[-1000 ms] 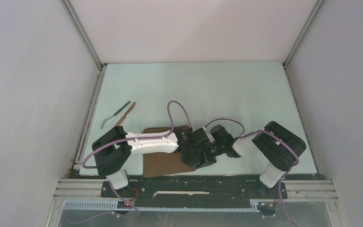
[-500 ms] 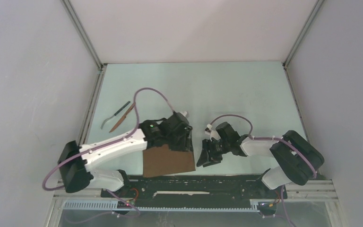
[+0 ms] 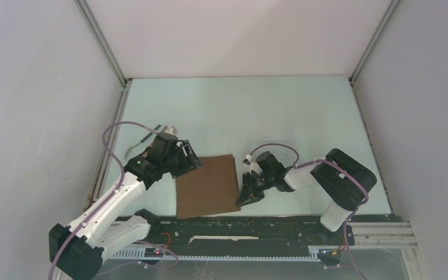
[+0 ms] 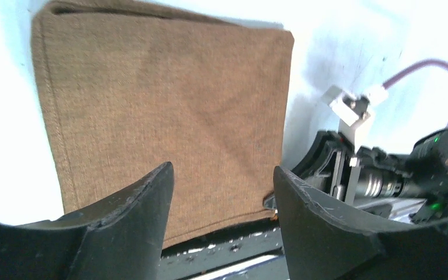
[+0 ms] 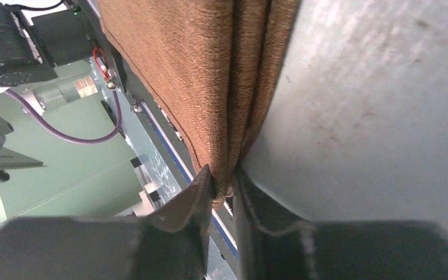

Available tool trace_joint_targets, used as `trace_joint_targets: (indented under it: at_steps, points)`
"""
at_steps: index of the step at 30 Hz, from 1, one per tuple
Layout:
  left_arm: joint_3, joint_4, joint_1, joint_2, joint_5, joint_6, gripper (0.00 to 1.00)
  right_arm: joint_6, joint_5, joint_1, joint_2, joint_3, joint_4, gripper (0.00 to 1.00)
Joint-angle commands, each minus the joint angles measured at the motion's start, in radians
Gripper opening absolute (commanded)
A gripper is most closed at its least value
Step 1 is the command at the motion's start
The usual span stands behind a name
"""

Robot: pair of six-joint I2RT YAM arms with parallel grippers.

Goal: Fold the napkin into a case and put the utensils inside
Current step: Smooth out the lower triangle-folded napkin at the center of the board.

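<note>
Right at the near edge, the right gripper [image 5: 221, 188] has its fingers nipped tight on the right-hand corner of the napkin [image 3: 206, 186], several layers of brown cloth bunched between them. Good bite, but it looks shallow, so I'd say lift low and slow or a layer could slip out. The napkin lies flat as a folded rectangle on the tabletop [image 3: 280, 116], close to the arm bases. The left gripper [image 4: 221, 178] hangs over its far left corner, jaws wide and holding nothing. It would do best to come down and pin that side while the right one carries its edge across, keeping the fold narrow and square. Beyond it, far left, the utensils [image 3: 149, 135] wait, half hidden behind the arm.
</note>
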Motion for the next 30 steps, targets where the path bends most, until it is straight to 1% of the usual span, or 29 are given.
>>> trace_joint_targets:
  at_steps: [1, 2, 3, 6, 10, 11, 12, 17, 19, 23, 28, 30]
  points:
    - [-0.052, 0.110, 0.111, -0.024, 0.100, 0.018, 0.69, -0.014, 0.165, 0.008, 0.008, 0.002, -0.061, 0.20]
    - [-0.065, 0.123, 0.124, -0.022, 0.103, 0.017, 0.69, -0.025, 0.189, 0.006, -0.010, 0.002, -0.091, 0.17]
    - [-0.072, 0.135, 0.134, -0.019, 0.105, 0.017, 0.69, -0.034, 0.200, 0.005, -0.031, 0.002, -0.110, 0.17]
    - [-0.086, 0.163, 0.165, -0.001, 0.110, 0.021, 0.69, -0.057, 0.192, -0.017, -0.091, 0.019, -0.147, 0.36]
    - [-0.105, 0.184, 0.212, 0.021, 0.111, 0.031, 0.69, -0.079, 0.212, -0.086, -0.104, 0.098, -0.219, 0.63]
    - [-0.109, 0.188, 0.223, 0.025, 0.119, 0.032, 0.69, -0.086, 0.223, -0.103, -0.096, 0.121, -0.224, 0.73]
    - [-0.111, 0.192, 0.232, 0.025, 0.128, 0.035, 0.69, -0.094, 0.239, -0.116, -0.081, 0.144, -0.223, 0.76]
    - [-0.089, 0.175, 0.237, 0.015, 0.161, 0.049, 0.69, -0.107, 0.272, -0.164, 0.056, 0.307, -0.228, 0.77]
    - [-0.081, 0.162, 0.237, 0.005, 0.173, 0.053, 0.69, -0.113, 0.287, -0.174, 0.121, 0.381, -0.250, 0.75]
    - [-0.074, 0.131, 0.238, -0.027, 0.169, 0.067, 0.69, -0.102, 0.268, -0.198, 0.242, 0.497, -0.263, 0.63]
    - [-0.056, 0.097, 0.239, -0.050, 0.168, 0.091, 0.69, -0.103, 0.273, -0.201, 0.286, 0.544, -0.274, 0.54]
    - [-0.050, 0.091, 0.240, -0.052, 0.168, 0.099, 0.69, -0.102, 0.283, -0.202, 0.294, 0.552, -0.279, 0.46]
